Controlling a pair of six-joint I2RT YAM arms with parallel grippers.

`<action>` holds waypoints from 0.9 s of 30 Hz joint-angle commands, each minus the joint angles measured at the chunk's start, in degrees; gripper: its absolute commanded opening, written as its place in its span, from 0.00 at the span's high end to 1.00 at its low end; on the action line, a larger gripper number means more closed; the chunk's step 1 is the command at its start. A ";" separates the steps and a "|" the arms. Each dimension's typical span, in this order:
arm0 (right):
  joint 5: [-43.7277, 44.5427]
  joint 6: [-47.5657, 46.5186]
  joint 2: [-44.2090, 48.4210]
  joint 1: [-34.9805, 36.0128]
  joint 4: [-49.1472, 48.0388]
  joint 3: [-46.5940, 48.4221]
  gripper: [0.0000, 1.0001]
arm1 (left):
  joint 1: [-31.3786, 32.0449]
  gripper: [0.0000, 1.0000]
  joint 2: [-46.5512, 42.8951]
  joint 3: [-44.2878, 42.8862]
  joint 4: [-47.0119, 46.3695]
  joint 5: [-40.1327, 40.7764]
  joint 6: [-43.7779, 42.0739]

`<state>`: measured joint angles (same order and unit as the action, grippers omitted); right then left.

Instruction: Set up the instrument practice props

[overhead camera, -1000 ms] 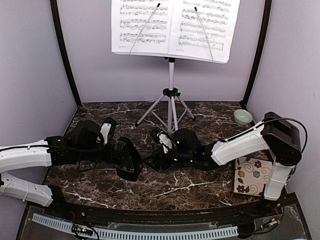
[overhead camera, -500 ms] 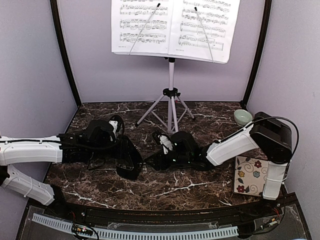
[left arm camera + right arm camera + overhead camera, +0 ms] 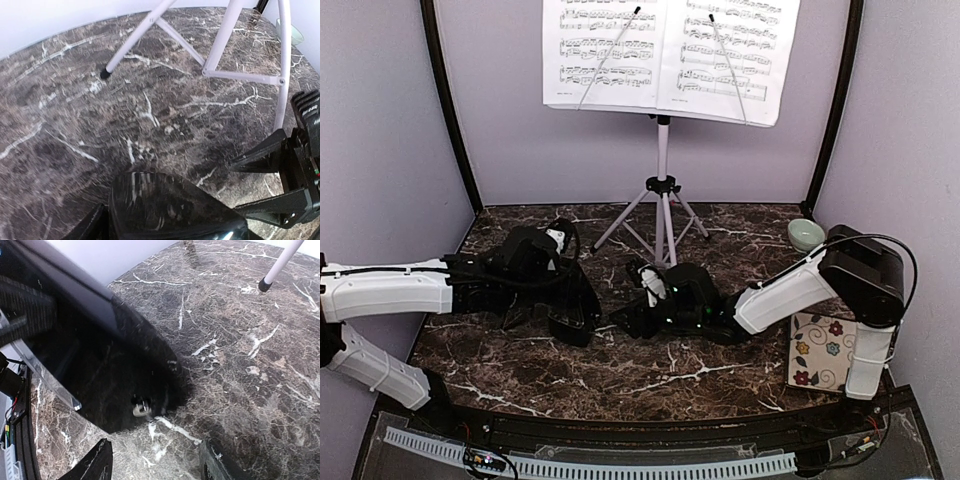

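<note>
Left pincer (image 3: pixel 561 292) clenched on the black metronome (image 3: pixel 170 210), held tilted above the counter (image 3: pixel 650 375) in front of the music stand (image 3: pixel 663 150). Right pincer (image 3: pixel 157 462) released, empty, just beside it. Risk: the glossy sloped sides may slip, or the crowded pincers may knock it loose.

Left white arm (image 3: pixel 390 290) low, left gripper (image 3: pixel 567 302) clamped on small black pyramid metronome (image 3: pixel 170 205). Right white arm (image 3: pixel 780 290) low, right gripper (image 3: pixel 622 322) jaws apart.

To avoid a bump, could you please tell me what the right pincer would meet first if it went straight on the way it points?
Most likely the black metronome, which looms close ahead of the right pincer, a little off-centre in its wrist view. The exact depth is unclear.
</note>
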<state>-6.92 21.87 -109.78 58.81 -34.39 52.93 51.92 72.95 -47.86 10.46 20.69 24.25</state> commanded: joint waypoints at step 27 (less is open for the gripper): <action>17.46 -21.30 -1.24 4.81 -9.22 5.41 0.51 | 6.00 1.00 2.64 -22.46 7.52 12.67 -16.22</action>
<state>8.86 3.29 -109.80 62.89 -41.36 55.44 57.56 77.03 -66.67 20.95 30.89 7.97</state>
